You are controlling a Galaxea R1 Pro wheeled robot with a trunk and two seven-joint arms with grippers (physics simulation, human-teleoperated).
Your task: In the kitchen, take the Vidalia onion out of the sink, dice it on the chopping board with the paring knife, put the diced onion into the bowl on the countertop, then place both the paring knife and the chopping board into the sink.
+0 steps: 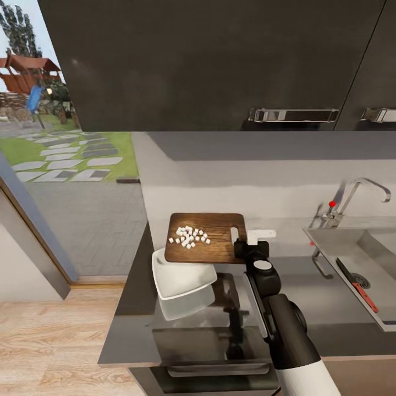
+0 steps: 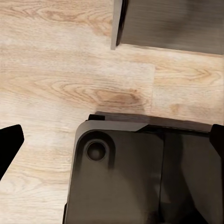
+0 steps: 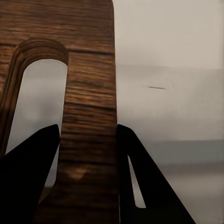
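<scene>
At twelve o'clock from the bowl (image 1: 181, 278), the chopping board (image 1: 212, 242) is held lifted by its slotted end, the right hand (image 1: 254, 246) closed on the strip of wood beside the handle slot, one dark finger (image 3: 28, 179) through the slot and the other outside the edge. The diced onion (image 1: 190, 236) is heaped at the board's nine o'clock side, above the bowl, presumably so the pieces can be tipped in. At three o'clock, the paring knife (image 1: 357, 286) is already laid in the sink (image 1: 330, 247), out of the way. The left hand's (image 2: 112, 154) fingers are spread apart and empty above the wood floor (image 2: 70, 70). The table (image 1: 330, 308) carries the bowl near its edge.
</scene>
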